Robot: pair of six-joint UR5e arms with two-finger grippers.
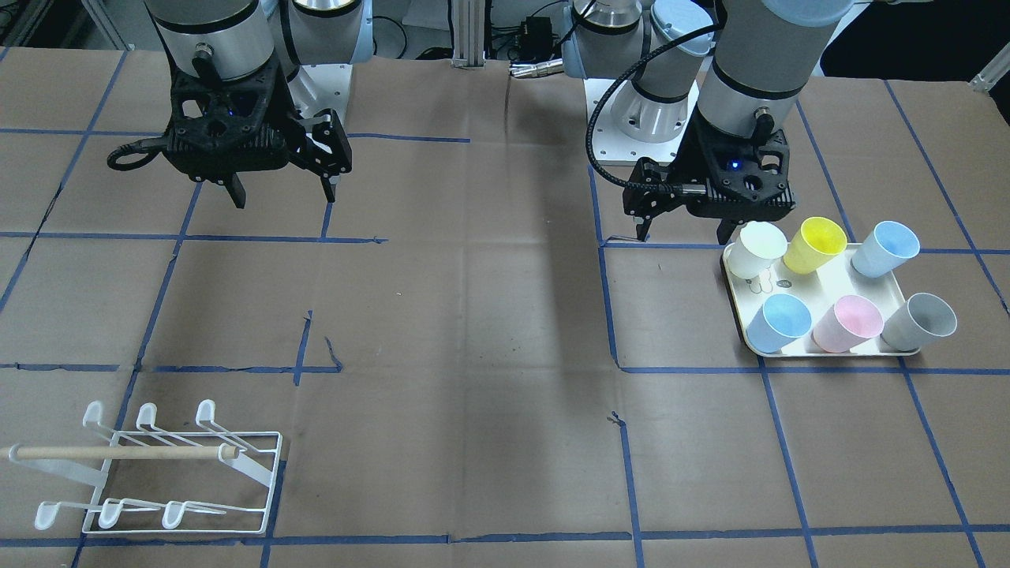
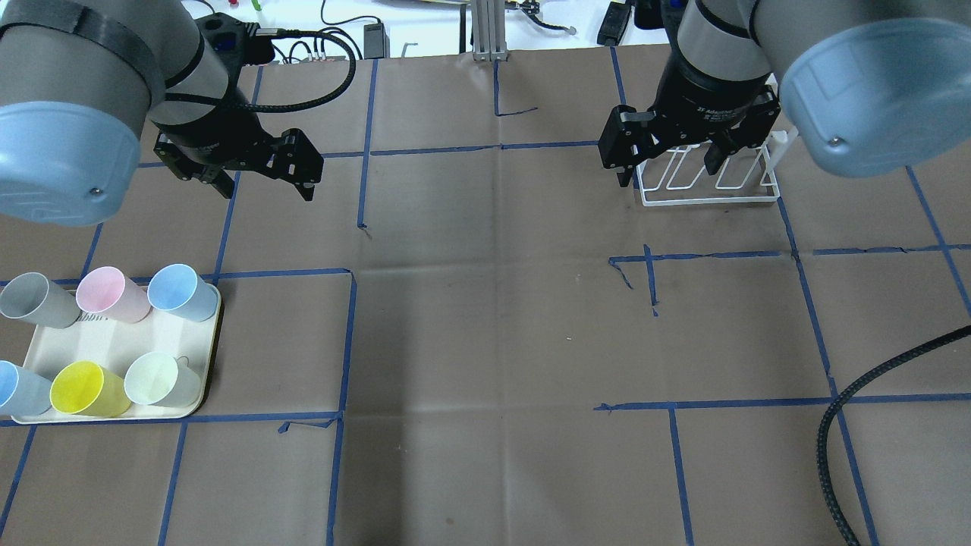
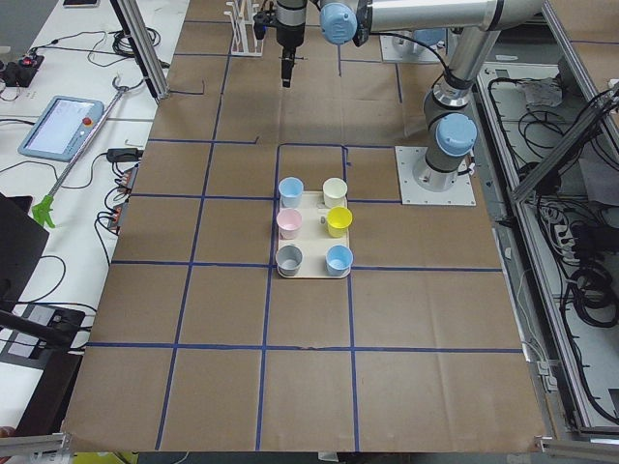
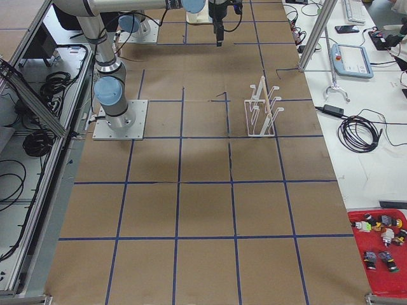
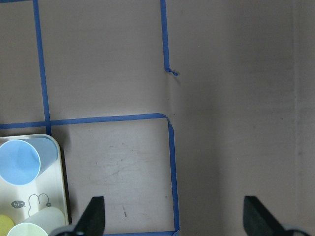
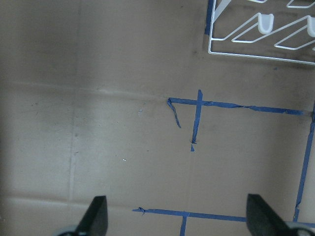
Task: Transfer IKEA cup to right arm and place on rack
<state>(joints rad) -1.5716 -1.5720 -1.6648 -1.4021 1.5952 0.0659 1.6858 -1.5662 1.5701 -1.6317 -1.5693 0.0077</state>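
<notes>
Holding the left gripper spread and empty near the tray of six IKEA cups; holding the right gripper spread, empty, above the bench, apart from the rack.

Tray print: a small speech bubble reading "hi~" beside a rabbit drawing, seen from the left wrist view.
Right gripper base ring: white lettering that starts "2F Adapt"; the rest cannot be made out.
Tray print, overhead view: too small to read.
</notes>
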